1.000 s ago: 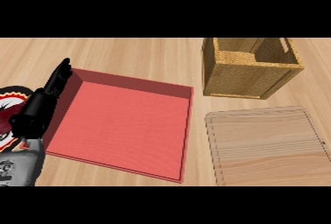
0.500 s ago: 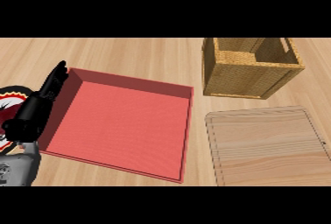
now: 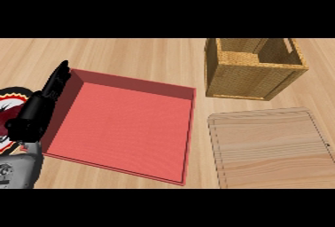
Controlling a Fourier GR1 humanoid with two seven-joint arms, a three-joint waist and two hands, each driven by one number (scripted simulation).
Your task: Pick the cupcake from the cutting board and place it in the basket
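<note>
one basket (image 3: 252, 75); one cutting board (image 3: 271, 148); one red tray (image 3: 127, 124); one open left hand (image 3: 40, 106)

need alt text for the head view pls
A wooden cutting board lies bare at lower right, below a wicker basket; no cupcake shows. A red tray sits left of them, with the open left hand at its left edge.

wooden counter (image 3: 131, 55); red tray (image 3: 124, 126), basket (image 3: 252, 66), cutting board (image 3: 271, 148)
</note>
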